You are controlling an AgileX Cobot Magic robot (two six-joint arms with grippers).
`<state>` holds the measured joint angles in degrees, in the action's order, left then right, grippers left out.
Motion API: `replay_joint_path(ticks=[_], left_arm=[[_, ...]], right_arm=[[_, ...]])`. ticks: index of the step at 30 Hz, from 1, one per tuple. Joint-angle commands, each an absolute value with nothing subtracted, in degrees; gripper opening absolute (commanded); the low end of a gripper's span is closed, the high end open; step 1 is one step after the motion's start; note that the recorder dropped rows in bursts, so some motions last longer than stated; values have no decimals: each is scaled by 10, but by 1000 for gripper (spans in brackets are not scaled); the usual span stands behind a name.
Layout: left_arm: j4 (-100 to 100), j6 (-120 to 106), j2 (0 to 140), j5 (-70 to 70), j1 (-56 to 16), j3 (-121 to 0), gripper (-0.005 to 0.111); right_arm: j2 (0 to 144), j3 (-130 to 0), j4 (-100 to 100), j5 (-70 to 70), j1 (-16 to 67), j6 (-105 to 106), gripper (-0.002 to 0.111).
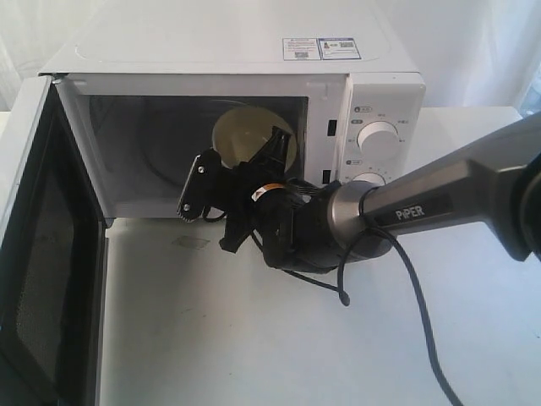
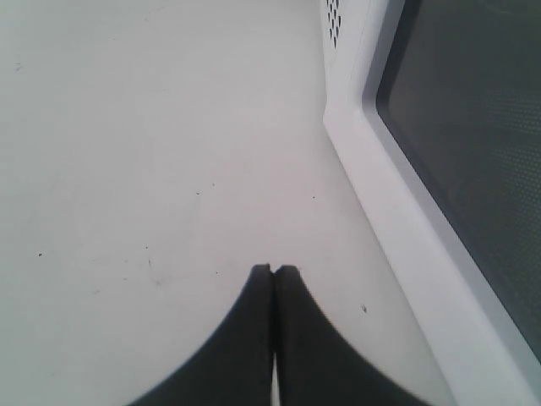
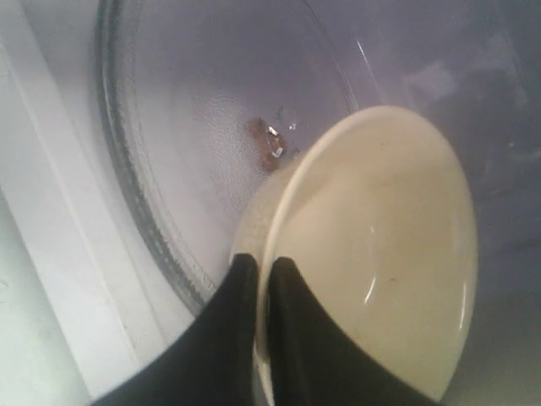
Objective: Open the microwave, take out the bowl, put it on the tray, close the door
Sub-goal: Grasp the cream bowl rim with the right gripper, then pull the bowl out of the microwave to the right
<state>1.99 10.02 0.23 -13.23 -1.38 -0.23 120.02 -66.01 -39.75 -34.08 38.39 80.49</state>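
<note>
The white microwave (image 1: 254, 59) stands with its door (image 1: 51, 254) swung wide to the left, black inner face showing. Inside the cavity the cream bowl (image 1: 245, 131) is tipped up so its inside faces outward. My right gripper (image 1: 275, 150) reaches into the cavity and is shut on the bowl's rim. In the right wrist view the gripper (image 3: 264, 262) pinches the rim with one finger inside the bowl (image 3: 380, 245) and one outside. My left gripper (image 2: 273, 269) is shut and empty above the tabletop, beside the door (image 2: 397, 228). The glass tray is in view.
The glass turntable (image 3: 211, 127) lies under the bowl. Two round dials (image 1: 378, 137) sit on the panel right of the cavity. The right arm's black cable (image 1: 423, 321) trails over the white table (image 1: 254, 338). Side vents (image 2: 334, 13) show beyond the door.
</note>
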Motion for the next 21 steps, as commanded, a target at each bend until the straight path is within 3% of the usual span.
replay_joint_path(ticks=[1,13,21], left_arm=[[23,101,0,-132,-14,0,0],[23,101,0,-132,-14,0,0],[23,101,0,-132,-14,0,0]], right_arm=[[1180,-662,-392,-315,383,809,0],[1091,-661,-391,-120,384,809,0],[1027,-646,-391,-38,437,810,0]])
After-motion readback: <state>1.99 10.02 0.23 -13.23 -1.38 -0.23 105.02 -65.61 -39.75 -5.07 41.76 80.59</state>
